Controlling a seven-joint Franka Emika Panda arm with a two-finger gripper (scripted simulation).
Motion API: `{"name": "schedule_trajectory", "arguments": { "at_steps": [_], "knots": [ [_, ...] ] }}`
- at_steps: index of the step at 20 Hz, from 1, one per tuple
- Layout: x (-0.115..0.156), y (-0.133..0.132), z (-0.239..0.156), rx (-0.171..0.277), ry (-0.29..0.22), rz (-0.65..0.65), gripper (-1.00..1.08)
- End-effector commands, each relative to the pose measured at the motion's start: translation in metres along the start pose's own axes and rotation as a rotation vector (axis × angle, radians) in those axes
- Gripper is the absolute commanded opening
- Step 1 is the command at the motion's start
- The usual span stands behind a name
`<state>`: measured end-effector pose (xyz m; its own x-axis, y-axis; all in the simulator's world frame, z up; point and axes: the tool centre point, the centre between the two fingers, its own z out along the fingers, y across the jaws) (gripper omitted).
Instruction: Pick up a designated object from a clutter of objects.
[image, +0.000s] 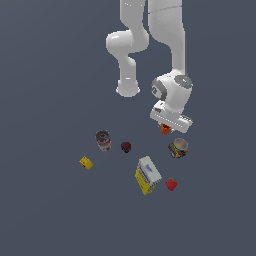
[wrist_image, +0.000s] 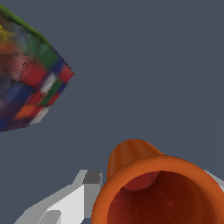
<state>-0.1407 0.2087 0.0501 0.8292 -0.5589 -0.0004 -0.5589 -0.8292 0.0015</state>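
Observation:
The designated object, a small orange cup, sits right under the white hand, between the fingers of my gripper. In the wrist view the orange cup shows close up at the lower right, its hollow top facing the camera. Grey fingers press against its sides, so my gripper is shut on it. The clutter of objects lies around it. The multicoloured round-topped item is closest, just to the exterior view's right, and it shows as a patchwork block in the wrist view.
A red-white can, a dark plum and a yellow cube lie toward the exterior view's left. A yellow-white-blue box and a red strawberry lie nearer the front. The arm's base stands behind.

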Motion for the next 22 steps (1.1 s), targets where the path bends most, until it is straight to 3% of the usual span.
{"name": "schedule_trajectory", "arguments": {
  "at_steps": [1,9,22],
  "knots": [
    [0.0,0.0,-0.009,0.001,0.001,0.0,-1.0],
    [-0.001,0.001,-0.058,0.001,0.0,-0.001,-1.0],
    [-0.003,0.003,-0.174,0.003,-0.004,-0.003,-1.0]
  ]
}}
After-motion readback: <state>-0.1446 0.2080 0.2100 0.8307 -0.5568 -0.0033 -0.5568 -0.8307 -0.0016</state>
